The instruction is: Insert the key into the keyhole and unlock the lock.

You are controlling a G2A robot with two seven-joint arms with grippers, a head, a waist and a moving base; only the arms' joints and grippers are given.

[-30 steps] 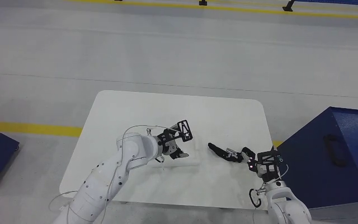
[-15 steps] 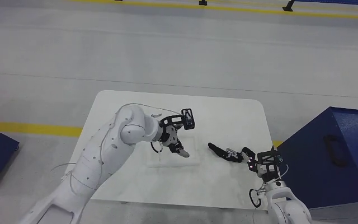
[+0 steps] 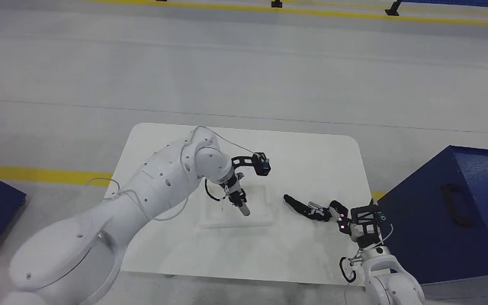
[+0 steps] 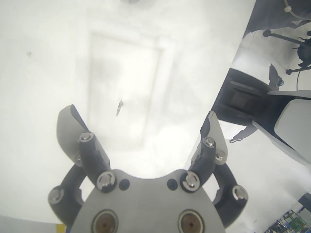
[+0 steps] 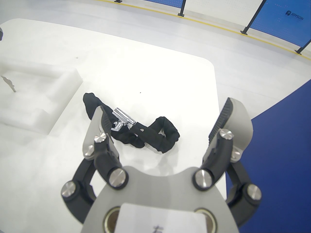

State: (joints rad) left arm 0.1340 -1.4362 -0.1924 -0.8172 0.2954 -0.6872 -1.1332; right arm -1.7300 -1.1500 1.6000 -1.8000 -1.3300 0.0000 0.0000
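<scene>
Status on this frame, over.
Left gripper open, over key in foam tray. Right gripper open, beside lock. Key untouched, nothing blocking it.

Left pincer (image 4: 139, 112) and right pincer (image 5: 165, 105) both gape wide

One key (image 4: 119, 107), one chain lock (image 5: 145, 134), one foam tray (image 5: 48, 93), one table (image 3: 305, 152), two claws (image 4: 139, 115) (image 5: 166, 106).

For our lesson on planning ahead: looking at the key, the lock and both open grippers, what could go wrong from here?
1. The key is tiny and sits in the foam tray; the open left gripper may nudge it aside or miss it.
2. The lock lies loose on the table; with the right gripper open, it may slide when pushed.
</scene>
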